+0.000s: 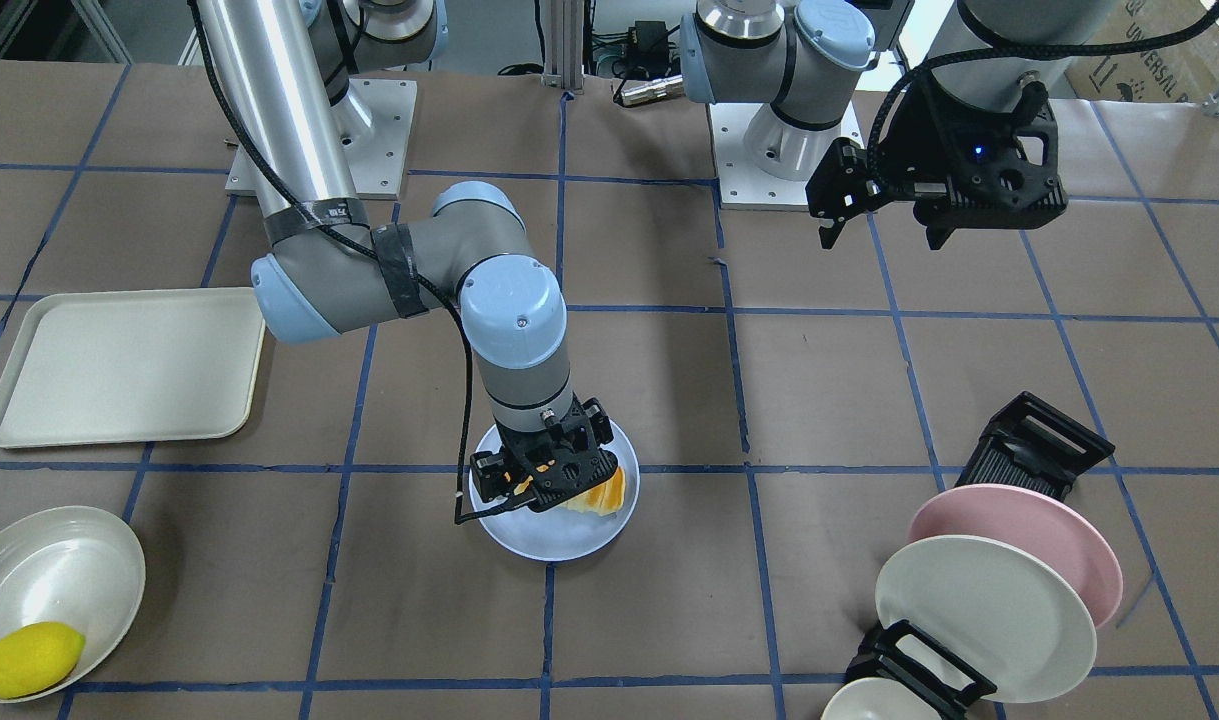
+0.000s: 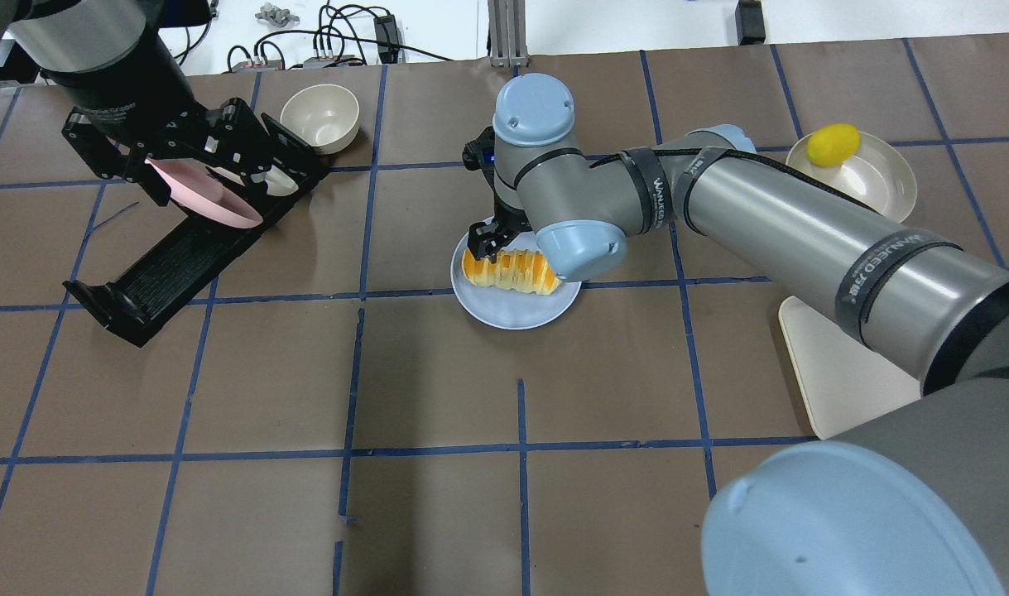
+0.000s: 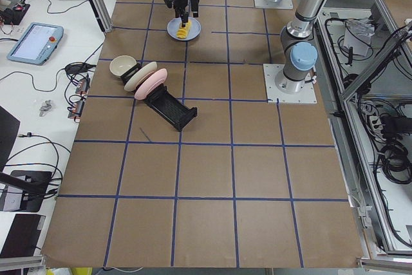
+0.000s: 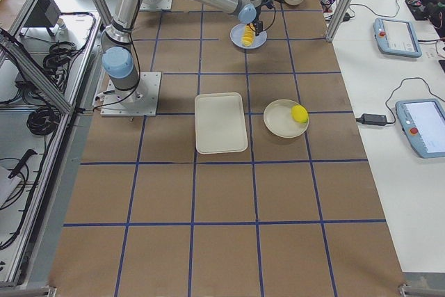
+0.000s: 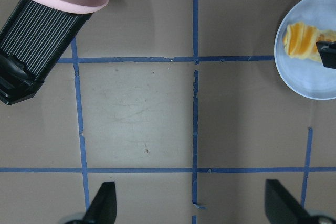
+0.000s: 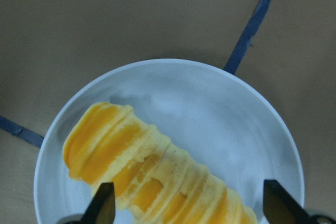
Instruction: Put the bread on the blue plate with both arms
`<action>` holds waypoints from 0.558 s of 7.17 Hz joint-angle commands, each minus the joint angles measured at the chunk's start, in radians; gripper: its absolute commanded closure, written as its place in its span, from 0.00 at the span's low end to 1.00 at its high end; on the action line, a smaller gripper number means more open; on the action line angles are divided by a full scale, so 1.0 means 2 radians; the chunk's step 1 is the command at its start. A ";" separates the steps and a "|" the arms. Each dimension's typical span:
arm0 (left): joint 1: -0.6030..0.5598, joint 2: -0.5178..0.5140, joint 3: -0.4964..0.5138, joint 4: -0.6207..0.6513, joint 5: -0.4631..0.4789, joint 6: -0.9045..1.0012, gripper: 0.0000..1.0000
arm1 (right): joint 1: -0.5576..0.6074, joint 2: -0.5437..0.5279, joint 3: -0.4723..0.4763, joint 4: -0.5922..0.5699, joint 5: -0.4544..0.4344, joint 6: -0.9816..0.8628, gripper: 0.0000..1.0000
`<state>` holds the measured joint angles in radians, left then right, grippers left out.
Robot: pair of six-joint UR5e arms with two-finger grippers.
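Note:
The bread [image 2: 512, 271], an orange-golden ridged loaf, lies across the blue plate [image 2: 512, 317] at mid-table. It also shows in the right wrist view [image 6: 157, 171] on the plate [image 6: 210, 108]. My right gripper [image 6: 189, 208] hovers just over the loaf, open, with its fingertips [image 6: 102, 208] wide apart on either side of it. In the front-facing view it [image 1: 549, 480] covers most of the bread [image 1: 606, 492]. My left gripper [image 5: 191, 208] is open and empty, raised well away from the plate [image 5: 310, 77], near the dish rack.
A black dish rack [image 1: 1029, 450] holds a pink plate [image 1: 1064, 530] and a cream plate [image 1: 984, 615]. A small cream bowl [image 2: 320, 116] stands behind the rack. A cream tray [image 1: 119, 365] and a bowl [image 1: 69, 560] with a yellow lemon [image 1: 29, 658] are on my right side.

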<state>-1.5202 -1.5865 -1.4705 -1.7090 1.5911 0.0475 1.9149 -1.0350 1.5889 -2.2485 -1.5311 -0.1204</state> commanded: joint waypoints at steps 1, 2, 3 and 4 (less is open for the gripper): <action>0.000 0.000 -0.001 -0.001 -0.002 0.000 0.00 | -0.016 -0.043 -0.030 0.094 0.001 0.006 0.00; 0.000 0.000 -0.001 -0.001 -0.002 0.000 0.00 | -0.036 -0.052 -0.053 0.121 0.007 0.005 0.00; 0.000 0.000 -0.001 -0.001 -0.002 0.000 0.00 | -0.075 -0.057 -0.066 0.123 0.025 0.001 0.00; 0.000 0.000 -0.002 -0.001 -0.002 0.000 0.00 | -0.116 -0.074 -0.077 0.121 0.066 0.002 0.00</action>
<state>-1.5201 -1.5862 -1.4731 -1.7103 1.5878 0.0476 1.7767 -1.1492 1.4675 -2.0180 -1.4738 -0.1153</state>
